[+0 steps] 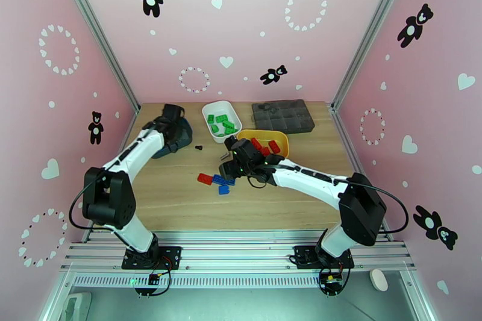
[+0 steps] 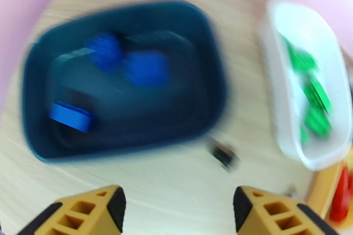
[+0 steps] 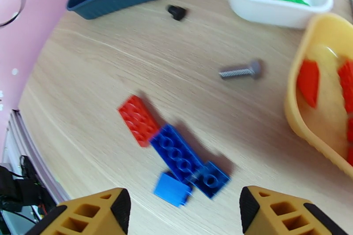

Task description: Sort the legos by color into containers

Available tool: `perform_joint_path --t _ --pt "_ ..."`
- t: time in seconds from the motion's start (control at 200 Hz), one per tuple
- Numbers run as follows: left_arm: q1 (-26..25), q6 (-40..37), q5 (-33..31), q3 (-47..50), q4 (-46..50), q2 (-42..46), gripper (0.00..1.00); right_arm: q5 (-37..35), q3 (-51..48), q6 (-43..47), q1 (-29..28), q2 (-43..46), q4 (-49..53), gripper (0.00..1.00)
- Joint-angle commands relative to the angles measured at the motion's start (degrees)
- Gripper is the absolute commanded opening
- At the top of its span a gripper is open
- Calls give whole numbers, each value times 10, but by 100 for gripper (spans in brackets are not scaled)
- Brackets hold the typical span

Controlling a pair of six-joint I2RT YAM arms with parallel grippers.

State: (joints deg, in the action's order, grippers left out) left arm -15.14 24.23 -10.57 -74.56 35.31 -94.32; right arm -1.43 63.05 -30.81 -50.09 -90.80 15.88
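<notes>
Left end effector (image 2: 178, 199) apart, empty | right end effector (image 3: 184, 200) apart — teal tray (image 2: 123, 143) blurred

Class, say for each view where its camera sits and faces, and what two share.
Top external: above and behind, facing the table; left arm and right arm show.
Left wrist: on left arm, facing teal tray; left pincer shows.
Right wrist: on right arm, facing loose legos; right pincer shows.
Shared: both wrist views hold the white tray.
</notes>
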Motion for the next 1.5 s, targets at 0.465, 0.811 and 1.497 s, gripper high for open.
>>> perform_joint_path --t 0.465,0.811,1.497 --pt "-267 -73 70 106 -61 3 72 -62 -165 -22 30 131 34 70" --pt "-310 -108 108 74 -97 -93 72 -102 -251 -43 40 277 96 74" --pt "-351 -64 5 69 -57 -149 51 -99 -261 -48 45 282 80 75"
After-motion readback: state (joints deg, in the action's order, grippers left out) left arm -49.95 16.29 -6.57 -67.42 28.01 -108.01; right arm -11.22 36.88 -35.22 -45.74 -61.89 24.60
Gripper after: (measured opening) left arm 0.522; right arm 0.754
